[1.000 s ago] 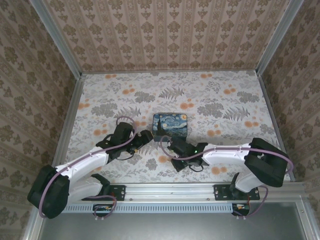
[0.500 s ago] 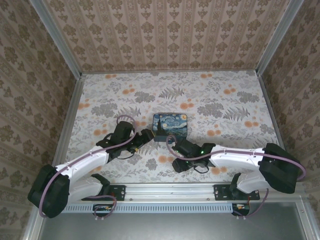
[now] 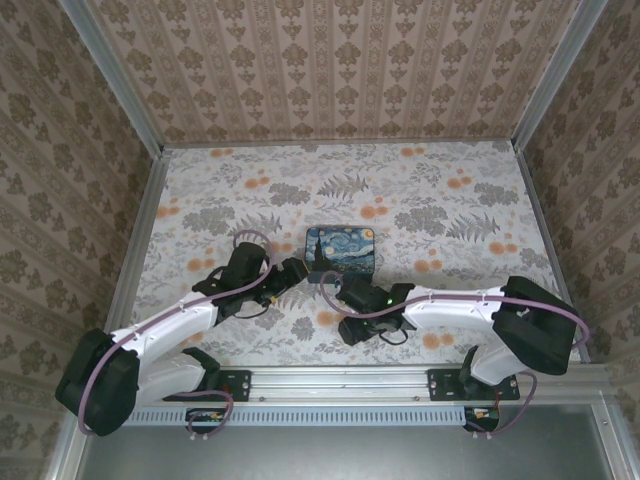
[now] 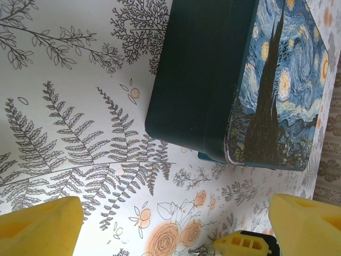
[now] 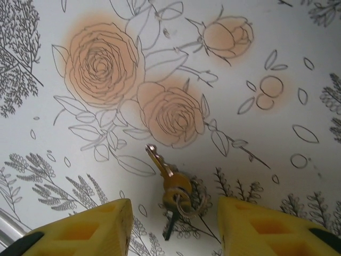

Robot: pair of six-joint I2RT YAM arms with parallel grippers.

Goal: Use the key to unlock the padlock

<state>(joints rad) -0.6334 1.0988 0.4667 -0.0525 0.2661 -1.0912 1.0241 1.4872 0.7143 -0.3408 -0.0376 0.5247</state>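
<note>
The right gripper, less spread than the left gripper, is straddling the two small keys on a ring, low centre of its view (pickup step, seemingly); next it needs lowering and pinching.

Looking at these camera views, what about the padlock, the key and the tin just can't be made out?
- Right wrist view: no padlock is in sight, only two keys on a ring, so whether the padlock's shackle is shut cannot be told.
- Top view: beside the right gripper, the keys are too small to make out.
- Left wrist view: the tin runs off the top edge; a small metal bit is cut by the bottom edge.
</note>
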